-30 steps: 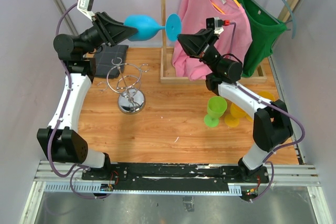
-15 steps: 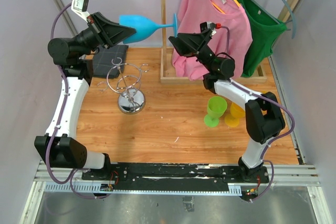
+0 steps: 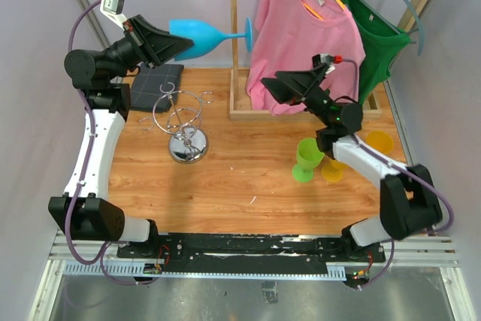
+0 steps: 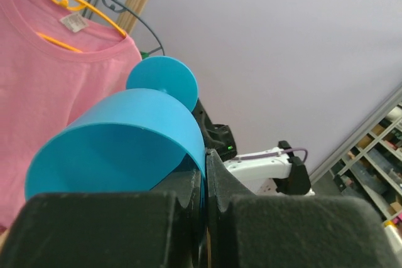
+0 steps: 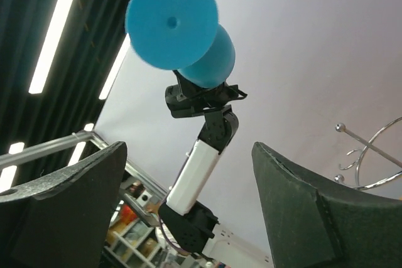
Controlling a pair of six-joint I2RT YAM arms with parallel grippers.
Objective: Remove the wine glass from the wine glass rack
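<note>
Wooden worktop (image 3: 248,178); wine glass rack (image 3: 184,122) stands well below the left claw (image 3: 174,44), which now pinches the blue wine glass (image 3: 201,37) at its bowl. The right claw (image 3: 269,86), newly spread, has released the foot and drawn back. The glass is judged free of the rack.

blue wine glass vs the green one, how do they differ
The blue wine glass lies sideways in the air, clamped by the left gripper. The green glass stands upright on the table, untouched. Both are stemmed, coloured glasses.
</note>
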